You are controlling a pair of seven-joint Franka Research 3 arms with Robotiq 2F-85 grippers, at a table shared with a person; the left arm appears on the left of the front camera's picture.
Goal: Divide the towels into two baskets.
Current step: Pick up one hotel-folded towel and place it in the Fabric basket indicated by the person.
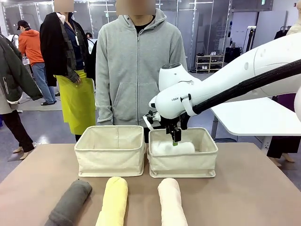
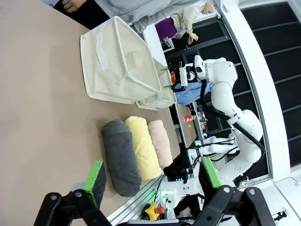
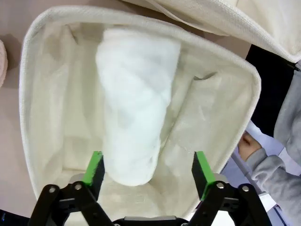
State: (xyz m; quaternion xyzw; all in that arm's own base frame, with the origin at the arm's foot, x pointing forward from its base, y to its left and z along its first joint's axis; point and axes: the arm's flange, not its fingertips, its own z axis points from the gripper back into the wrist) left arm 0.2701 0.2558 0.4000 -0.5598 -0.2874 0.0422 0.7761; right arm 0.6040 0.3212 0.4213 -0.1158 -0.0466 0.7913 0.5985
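Nearest to us, along the front edge of the brown table [image 1: 244, 188], three rolled terry towels lie side by side: a dark grey roll [image 1: 69, 203] on the left, a pale yellow roll [image 1: 113, 201] in the middle and a pale pink roll [image 1: 171, 201] on the right, none of them touched. Behind them we see two cream canvas bins standing just beside each other. The left basket [image 1: 111, 162] holds nothing that we can make out. The right basket [image 1: 183, 165] has the white towel roll [image 1: 176, 148] lying on its floor.

Our left gripper [image 2: 153, 174] hangs over the table near the three rolls, fingers spread wide and holding nothing. Our right gripper [image 1: 175, 137] reaches down into the right basket, its green pads wide apart on either side of the white roll's near end, not clamping it.

We judge that the first towel is delivered and the release is the step in hand. Next we need to lift the right arm straight up so that the fingers clear the soft walls without dragging the roll. One more towel belongs with the white one, and two go in the left basket.
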